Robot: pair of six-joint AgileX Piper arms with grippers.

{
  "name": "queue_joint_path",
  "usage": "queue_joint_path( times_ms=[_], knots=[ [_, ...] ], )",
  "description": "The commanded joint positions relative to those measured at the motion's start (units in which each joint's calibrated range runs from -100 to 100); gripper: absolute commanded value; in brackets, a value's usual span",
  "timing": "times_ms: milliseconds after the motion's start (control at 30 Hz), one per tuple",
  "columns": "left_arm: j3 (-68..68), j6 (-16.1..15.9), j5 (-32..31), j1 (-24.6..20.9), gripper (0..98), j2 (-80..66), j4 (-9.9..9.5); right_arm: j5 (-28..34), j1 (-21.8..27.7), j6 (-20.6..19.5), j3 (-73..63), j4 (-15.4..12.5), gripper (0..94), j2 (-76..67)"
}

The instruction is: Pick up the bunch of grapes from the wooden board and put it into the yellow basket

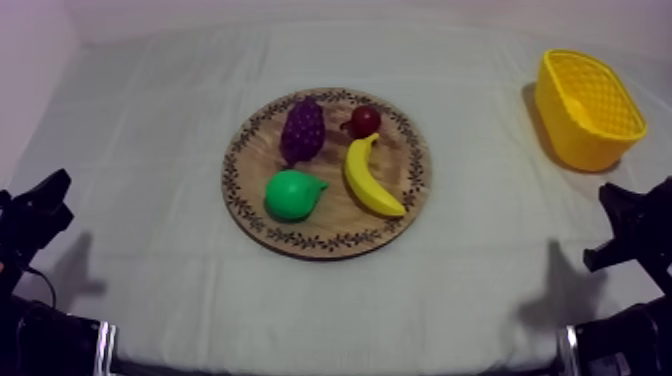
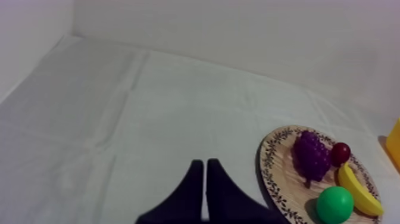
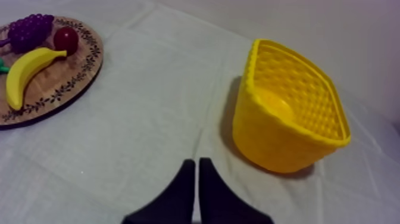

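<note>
A purple bunch of grapes (image 1: 302, 130) lies on the far left part of the round wooden board (image 1: 404, 190) in mid-table. The grapes (image 2: 312, 156) also appear on the board (image 2: 275, 173) in the left wrist view, and grapes (image 3: 30, 31) on the board (image 3: 83, 71) in the right wrist view. The yellow basket (image 1: 585, 108) stands empty at the far right; its wall (image 3: 280, 140) is close ahead of my right gripper. My left gripper (image 1: 42, 205) hovers above the table at the left, its wedge (image 2: 205, 173) shut. My right gripper (image 1: 625, 222) hovers above the table at the right, its wedge (image 3: 196, 173) shut.
On the board with the grapes lie a green pear (image 1: 292, 194), a banana (image 1: 368, 178) and a small red fruit (image 1: 364, 121). Grey-white cloth (image 1: 150, 130) covers the table around the board.
</note>
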Motion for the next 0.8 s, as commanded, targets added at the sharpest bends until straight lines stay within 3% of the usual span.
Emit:
queue_joint_path(
  times_ms=[0,767],
  knots=[
    [0.0,0.0,0.0,0.0,0.1,0.0,-0.02,0.0,0.0,0.1,0.0,0.0,0.3,0.0],
    [0.0,0.0,0.0,0.0,0.1,0.0,-0.02,-0.1,-1.3,-0.4,-0.5,0.1,0.3,0.0]
  ],
)
